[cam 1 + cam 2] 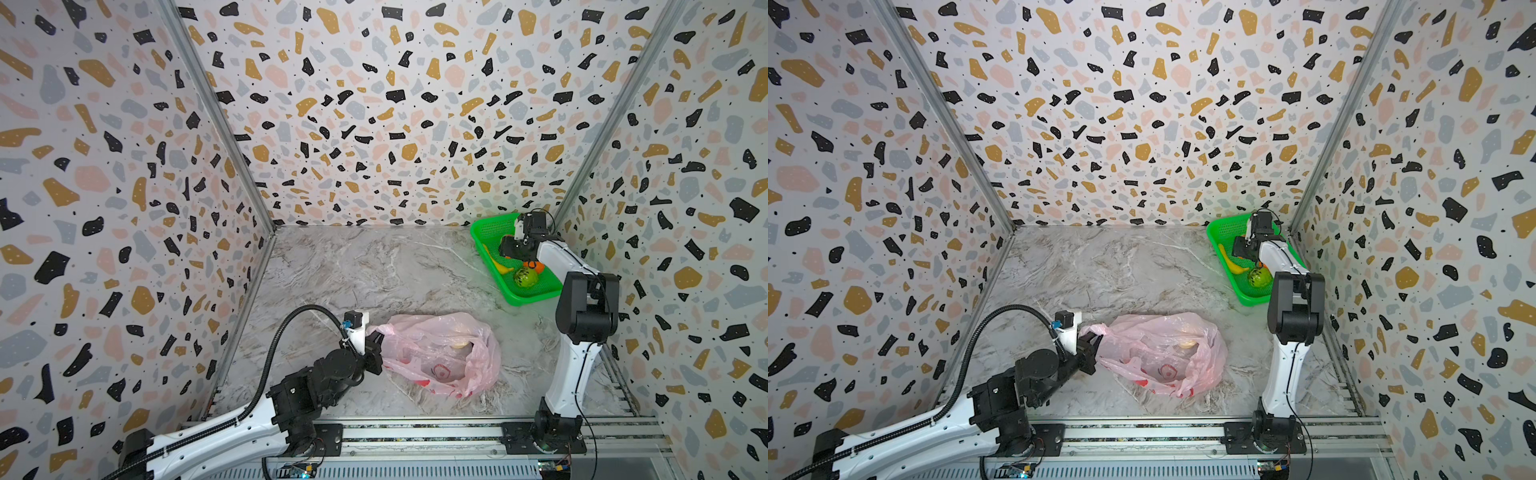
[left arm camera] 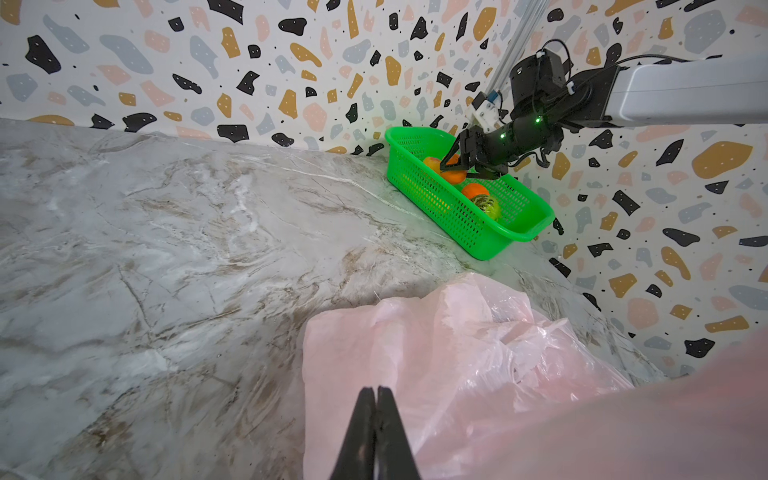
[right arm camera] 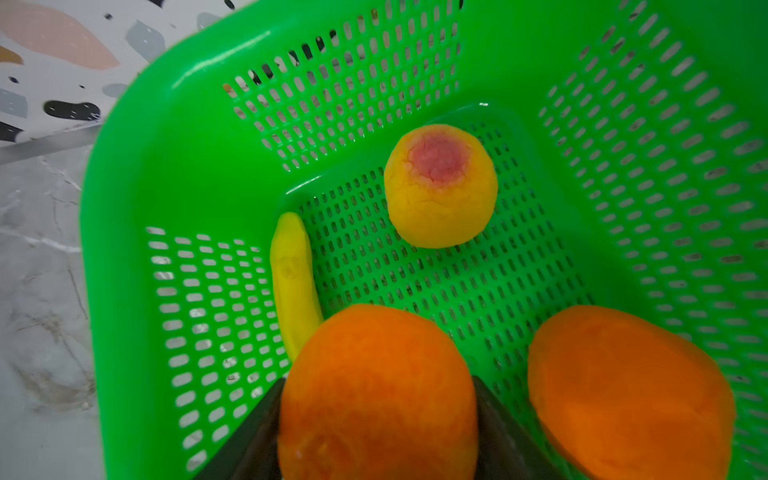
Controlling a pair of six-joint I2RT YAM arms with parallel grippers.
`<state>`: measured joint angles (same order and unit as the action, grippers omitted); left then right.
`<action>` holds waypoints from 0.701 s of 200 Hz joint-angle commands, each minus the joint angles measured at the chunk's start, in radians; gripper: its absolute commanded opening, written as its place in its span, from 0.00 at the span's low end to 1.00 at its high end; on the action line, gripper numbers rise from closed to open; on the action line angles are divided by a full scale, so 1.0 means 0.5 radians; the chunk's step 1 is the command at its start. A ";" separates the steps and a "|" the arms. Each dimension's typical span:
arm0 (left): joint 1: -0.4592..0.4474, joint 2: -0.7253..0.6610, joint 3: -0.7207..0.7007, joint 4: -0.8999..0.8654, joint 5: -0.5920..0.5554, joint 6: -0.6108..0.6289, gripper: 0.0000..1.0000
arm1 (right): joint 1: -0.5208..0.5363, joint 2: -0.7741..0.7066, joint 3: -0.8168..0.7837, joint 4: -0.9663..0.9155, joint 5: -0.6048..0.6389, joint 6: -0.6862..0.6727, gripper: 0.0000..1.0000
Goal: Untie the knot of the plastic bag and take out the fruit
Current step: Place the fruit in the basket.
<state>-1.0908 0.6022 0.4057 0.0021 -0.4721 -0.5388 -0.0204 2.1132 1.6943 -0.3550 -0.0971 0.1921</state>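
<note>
**Bag anchored, one orange held over the basket**

While the left end effector stands pinched together on the pink film at one side of the plastic bag, it appears to serve as an anchor, keeping the mouth steady for unloading. No knot is visible; the mouth of the bag lies slack and open on the bench, so the untying seems done. A cream-coloured fruit shows inside the bag, just beyond the fold of the mouth.

The right end effector is clamped on an orange, one jaw on each flank, low inside the green basket, which sits well apart from the bag, toward the far right corner of the bench. The hold suggests a release is due there.

In the basket, further from the bag than the held orange, lies a yellow-red peach, and a banana lies along the left side; a second orange lies just beside the held one, and a green round fruit rests at the basket's end nearer the bag.

Obstructions: the second orange and the banana crowd the drop spot. Loose film draped over the cream fruit may hinder the next pick.
</note>
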 commanded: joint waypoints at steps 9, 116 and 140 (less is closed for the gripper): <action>-0.012 -0.025 0.029 0.038 -0.040 0.009 0.00 | 0.009 -0.010 0.075 -0.112 -0.004 -0.042 0.73; -0.012 -0.038 0.023 0.062 -0.052 0.018 0.00 | 0.126 -0.372 -0.009 -0.297 0.040 -0.091 0.84; -0.014 -0.041 0.018 0.072 -0.053 0.022 0.00 | 0.162 -0.581 -0.164 -0.346 -0.038 -0.091 0.83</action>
<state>-1.0908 0.5926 0.4057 0.0017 -0.4808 -0.5385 0.0418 1.9564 1.6657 -0.4648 -0.0864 0.1555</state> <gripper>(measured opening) 0.047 0.832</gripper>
